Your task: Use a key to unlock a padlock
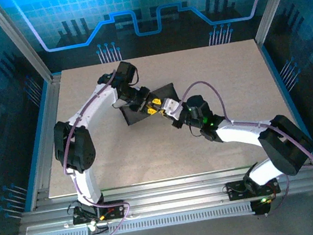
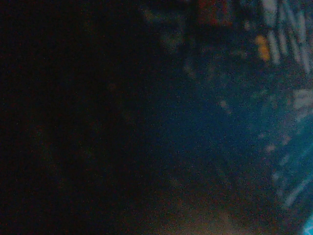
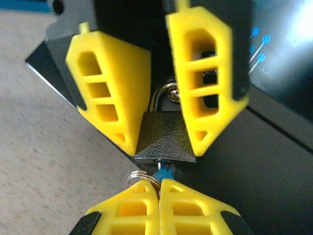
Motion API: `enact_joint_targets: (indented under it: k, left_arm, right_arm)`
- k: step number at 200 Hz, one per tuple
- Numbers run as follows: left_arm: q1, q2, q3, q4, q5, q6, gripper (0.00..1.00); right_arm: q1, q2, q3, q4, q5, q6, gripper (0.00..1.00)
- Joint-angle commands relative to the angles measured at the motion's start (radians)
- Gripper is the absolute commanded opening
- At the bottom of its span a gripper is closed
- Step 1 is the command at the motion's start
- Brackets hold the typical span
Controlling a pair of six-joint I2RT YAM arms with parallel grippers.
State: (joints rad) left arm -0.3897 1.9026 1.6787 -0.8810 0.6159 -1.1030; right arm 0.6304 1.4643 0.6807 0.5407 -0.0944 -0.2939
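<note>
In the right wrist view a dark textured padlock (image 3: pixel 165 137) with a silvery shackle (image 3: pixel 164 93) is clamped between the yellow fingers (image 3: pixel 112 88) of my left gripper (image 3: pixel 165 147), which reaches in from the top. The small key (image 3: pixel 164 174), with a blue head and a thin silvery blade, sits in the keyhole on the padlock's underside. My right gripper (image 3: pixel 159 188) is shut on the key's head, and a wire key ring (image 3: pixel 139 177) loops out beside its fingers. From above, the left gripper (image 1: pixel 146 102) and the right gripper (image 1: pixel 162 106) meet tip to tip.
A black flat box (image 1: pixel 135 116) lies under the two grippers at the middle of the beige table (image 1: pixel 208 67). Metal frame rails (image 1: pixel 45 129) border the table. The left wrist view is dark and blurred.
</note>
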Motion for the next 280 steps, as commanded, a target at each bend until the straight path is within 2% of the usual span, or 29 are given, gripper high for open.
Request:
enact_joint_targets:
  k: [1,56,73,90,113,123,130,150,167,176,192,212,235,252,280]
  left_arm:
    - [-0.013,-0.052,-0.028,0.08,0.065,-0.014,0.0]
    - [-0.041,-0.053,-0.079,0.166,0.048,-0.041,0.0]
    - [-0.048,-0.051,-0.095,0.193,0.053,-0.053,0.0]
    - [-0.048,-0.053,-0.108,0.214,0.058,-0.064,0.0]
    - [-0.037,-0.056,-0.1,0.192,0.048,-0.045,0.0]
    - [-0.035,-0.056,-0.099,0.183,0.048,-0.037,0.0]
    - [-0.032,-0.056,-0.097,0.174,0.052,-0.033,0.0]
    - [-0.034,-0.054,-0.088,0.145,0.059,-0.014,0.0]
    - [-0.034,-0.05,-0.076,0.116,0.07,0.001,0.0]
    - [-0.034,-0.048,-0.072,0.105,0.077,0.007,0.0]
    - [-0.033,-0.044,-0.061,0.081,0.085,0.021,0.0]
    - [-0.034,-0.044,-0.053,0.064,0.084,0.029,0.0]
    - [-0.033,-0.041,-0.036,0.038,0.088,0.042,0.0]
    - [-0.035,-0.031,-0.014,0.003,0.092,0.065,0.0]
    - [-0.033,-0.022,-0.001,-0.031,0.094,0.073,0.0]
  right_arm:
    - [-0.011,0.011,0.003,0.098,-0.115,0.357,0.0]
    - [-0.038,0.063,-0.055,0.242,-0.155,1.041,0.0]
    - [-0.037,0.083,-0.066,0.306,-0.167,1.141,0.0]
    - [-0.038,0.077,-0.054,0.276,-0.174,1.122,0.0]
    - [-0.074,-0.025,-0.064,0.13,-0.148,1.007,0.02]
    - [-0.094,-0.087,-0.058,0.037,-0.143,0.916,0.07]
    - [-0.105,-0.132,-0.048,-0.046,-0.136,0.845,0.16]
    - [-0.114,-0.217,-0.012,-0.222,-0.148,0.558,0.29]
    - [-0.112,-0.235,-0.007,-0.293,-0.17,0.295,0.33]
    - [-0.107,-0.234,-0.026,-0.277,-0.17,0.17,0.34]
    - [-0.094,-0.21,-0.08,-0.135,-0.137,-0.025,0.36]
    - [-0.087,-0.159,-0.118,0.019,-0.083,-0.145,0.37]
    - [-0.022,-0.077,-0.121,0.116,0.056,-0.327,0.38]
    - [0.005,-0.025,-0.118,0.173,0.115,-0.409,0.38]
    - [0.018,0.005,-0.114,0.225,0.146,-0.444,0.37]
